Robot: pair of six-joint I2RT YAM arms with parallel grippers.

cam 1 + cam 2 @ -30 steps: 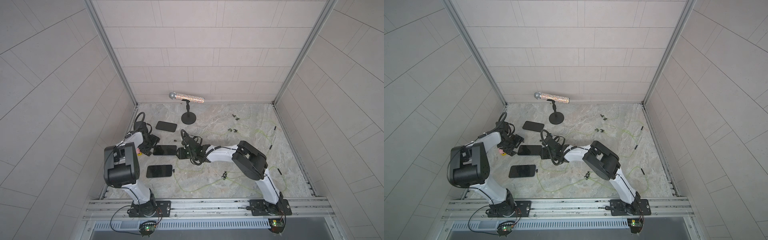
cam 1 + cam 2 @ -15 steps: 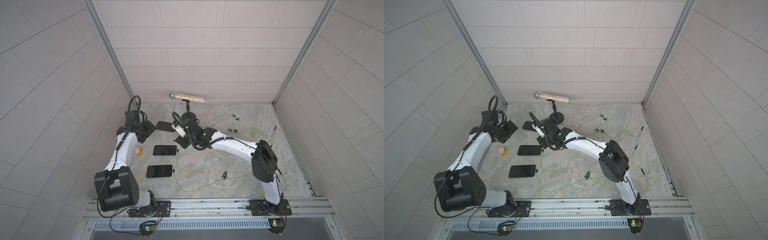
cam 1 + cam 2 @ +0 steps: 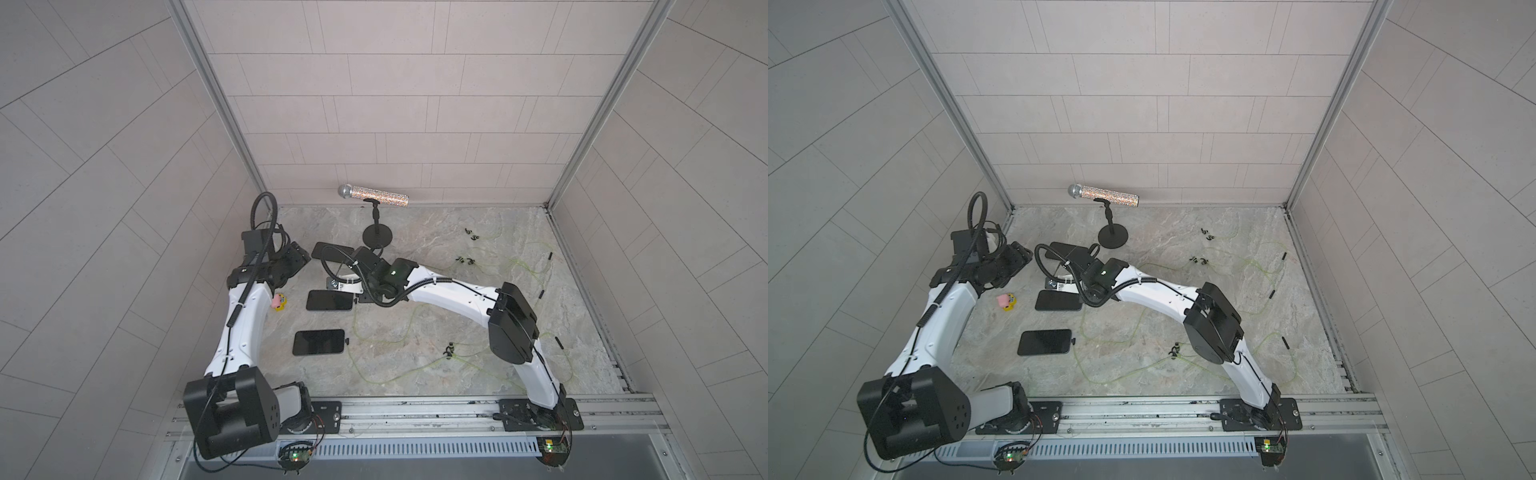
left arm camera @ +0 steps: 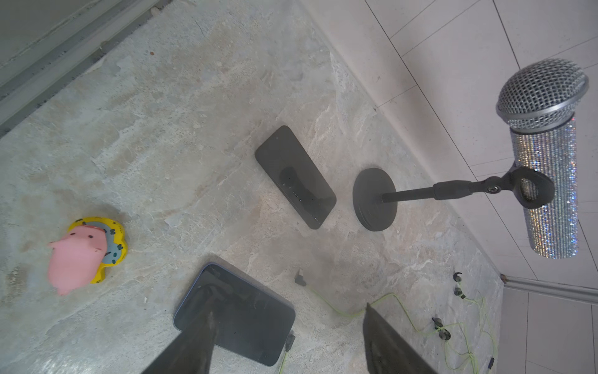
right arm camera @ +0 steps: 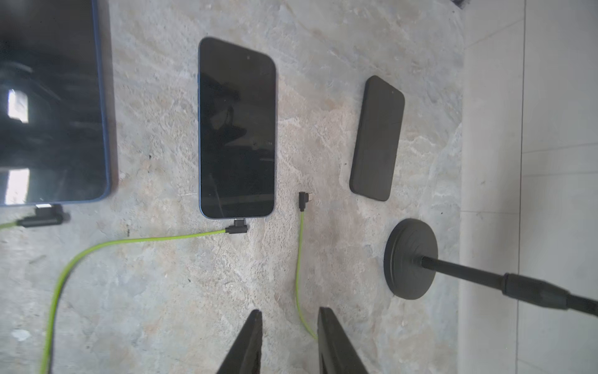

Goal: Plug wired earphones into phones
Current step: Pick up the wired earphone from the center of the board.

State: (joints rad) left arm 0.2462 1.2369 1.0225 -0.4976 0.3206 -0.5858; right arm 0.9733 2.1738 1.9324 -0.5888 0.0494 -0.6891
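**Narrow gap between my right fingers (image 5: 336, 343), third plug (image 5: 304, 199) loose by the far phone (image 5: 377, 139)**

On my right wrist feed the third plug lies flat on the tabletop (image 5: 161, 291), just beside the short end of the far phone and apart from it. Its green cable (image 5: 299, 259) runs back into the gap between the right fingers and vanishes against one of them. These fingers stand a little apart, and I cannot tell whether either touches the cable. The middle phone (image 5: 238, 129) has a black plug (image 5: 238, 228) seated in its end, and the near phone (image 5: 48, 97) has one at its end too. In both top views the three phones form a row down the left side of the tabletop. The far phone is nearest the back edge, beside the microphone-stand base (image 5: 411, 259). My left fingers (image 4: 385, 343) are spread wide with nothing between them, close to the left edge. A toy pig (image 4: 77, 255) sits near that edge. More earphones (image 3: 465, 261) sprawl over the right half.
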